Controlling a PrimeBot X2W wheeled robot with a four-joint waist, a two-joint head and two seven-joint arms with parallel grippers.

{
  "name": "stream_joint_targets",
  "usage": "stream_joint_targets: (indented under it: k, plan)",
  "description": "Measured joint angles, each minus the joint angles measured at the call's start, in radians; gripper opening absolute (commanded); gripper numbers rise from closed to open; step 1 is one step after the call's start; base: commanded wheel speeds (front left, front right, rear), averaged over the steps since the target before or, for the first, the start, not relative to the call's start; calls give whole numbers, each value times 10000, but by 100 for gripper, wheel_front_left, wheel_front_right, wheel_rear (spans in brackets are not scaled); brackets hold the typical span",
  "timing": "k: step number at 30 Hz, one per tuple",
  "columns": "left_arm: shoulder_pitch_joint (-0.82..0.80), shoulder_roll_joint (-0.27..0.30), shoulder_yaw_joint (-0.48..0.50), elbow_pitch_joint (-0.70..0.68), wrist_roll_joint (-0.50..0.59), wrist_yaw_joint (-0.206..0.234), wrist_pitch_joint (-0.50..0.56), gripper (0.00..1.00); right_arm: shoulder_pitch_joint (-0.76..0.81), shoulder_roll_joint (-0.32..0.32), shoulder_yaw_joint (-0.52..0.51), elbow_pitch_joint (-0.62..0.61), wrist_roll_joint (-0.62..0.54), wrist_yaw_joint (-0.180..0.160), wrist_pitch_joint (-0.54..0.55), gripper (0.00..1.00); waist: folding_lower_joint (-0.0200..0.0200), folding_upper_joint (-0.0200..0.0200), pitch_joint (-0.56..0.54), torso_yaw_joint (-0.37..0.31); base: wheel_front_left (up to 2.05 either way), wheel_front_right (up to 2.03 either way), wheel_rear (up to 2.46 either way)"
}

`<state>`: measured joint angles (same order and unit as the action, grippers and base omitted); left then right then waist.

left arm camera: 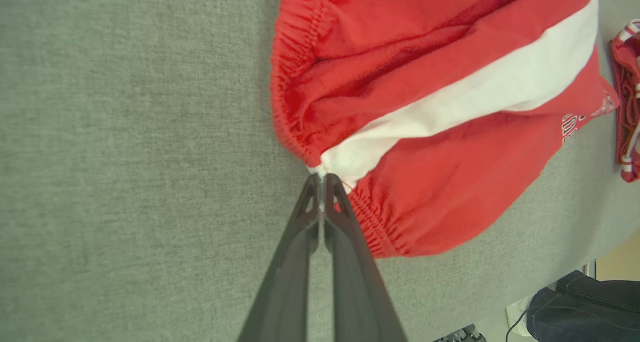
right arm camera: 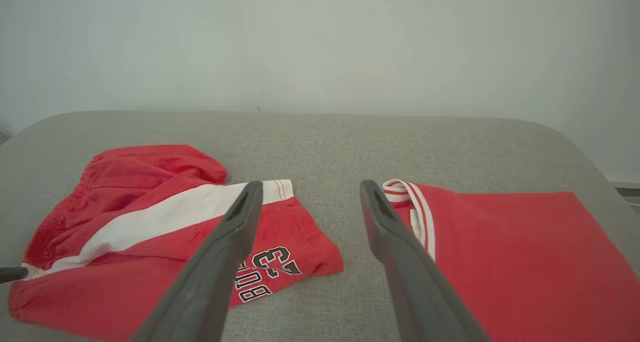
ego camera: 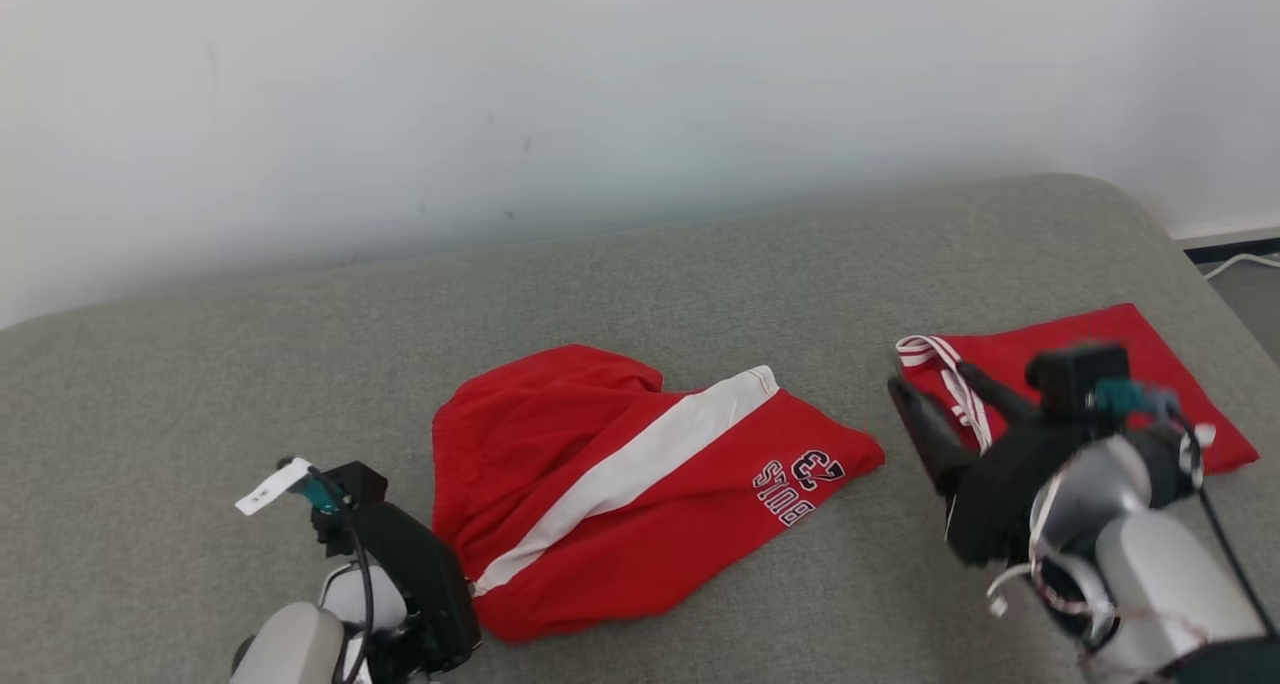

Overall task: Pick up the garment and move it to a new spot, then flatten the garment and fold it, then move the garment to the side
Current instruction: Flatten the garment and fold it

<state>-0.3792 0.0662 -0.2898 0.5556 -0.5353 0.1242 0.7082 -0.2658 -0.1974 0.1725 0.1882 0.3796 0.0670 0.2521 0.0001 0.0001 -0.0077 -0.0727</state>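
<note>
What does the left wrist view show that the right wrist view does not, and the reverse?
Left wrist view: the left claw shut on the elastic waistband of the shorts, seen close. Right wrist view: the open right claw, the wall, most of the second red garment. Both: the shorts with their white stripe, the gray cushion.

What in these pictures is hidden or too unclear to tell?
- Head view: the right gripper and its arm cover part of the folded red garment.
- Right wrist view: one of its fingers hides part of the lettering on the shorts.
- Left wrist view: a dark object at the lower right is cut off; unidentifiable.
</note>
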Motion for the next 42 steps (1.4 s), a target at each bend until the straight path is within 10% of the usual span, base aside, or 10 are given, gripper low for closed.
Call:
stream_joint_targets:
  k: [14,42]
  plan:
    - [-627,-263,-1229,-537,127,0,42,0,-2467,-1365,384,3089,993,489,4013,100,0,0,557,1304,0,0,0]
    - [-2296,-353,-2410,-936,-995,-4,-731,0,-4560,-1808,832,4353,2148,564,5542,100,-1,0,3206,3682,0,0,0]
